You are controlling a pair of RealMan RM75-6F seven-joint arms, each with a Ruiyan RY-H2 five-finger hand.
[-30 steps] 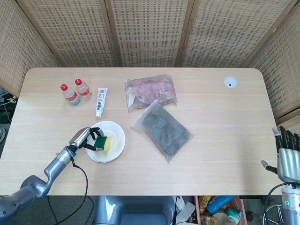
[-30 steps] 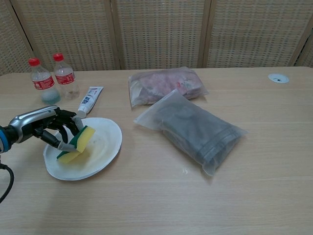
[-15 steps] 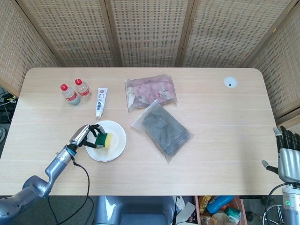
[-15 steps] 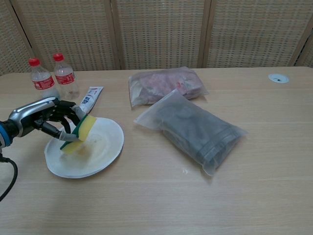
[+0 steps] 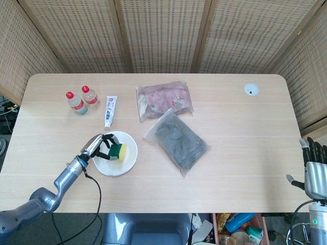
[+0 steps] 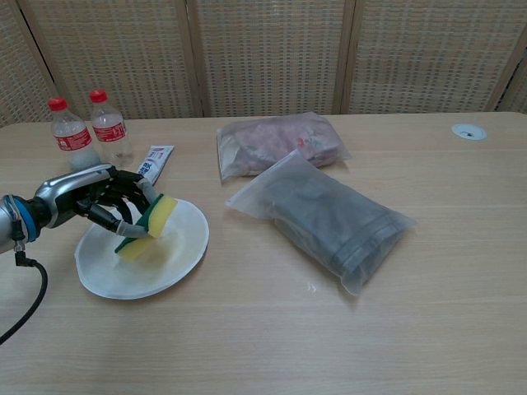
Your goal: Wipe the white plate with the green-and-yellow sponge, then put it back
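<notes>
Sponge (image 6: pixel 150 225) and white plate (image 6: pixel 177 259) appeared in both views, but only the chest view showed the sponge tilted, its yellow face turned toward 3 o'clock and its lower edge down on the plate's surface. Only the head view showed the right robot hand (image 5: pixel 315 168), at the frame's 4 o'clock corner beyond the edge of the tabletop (image 5: pixel 240 148), fingers upright and spread, holding nothing. The head view also showed a small white round fitting (image 5: pixel 251 90) near the tabletop's 1 o'clock corner and clutter below the near edge.

The left arm reached in from 7 o'clock, forearm low over the tabletop, a black cable trailing off it. The left robot hand (image 6: pixel 103 203) sat over the plate's 9 o'clock rim, its dark fingers (image 6: pixel 123 197) curled around the sponge and gripping it on the green side. In the head view the sponge (image 5: pixel 119 150) lay over the plate's (image 5: pixel 127 161) middle.

At 12 o'clock of the plate lay a toothpaste tube (image 6: pixel 153 166), and at 11 o'clock stood two red-capped bottles (image 6: pixel 86 132) side by side. At 3 o'clock lay a grey bag (image 6: pixel 329 218), with a pink bag (image 6: pixel 276 141) just beyond it, touching or overlapping its far corner.
</notes>
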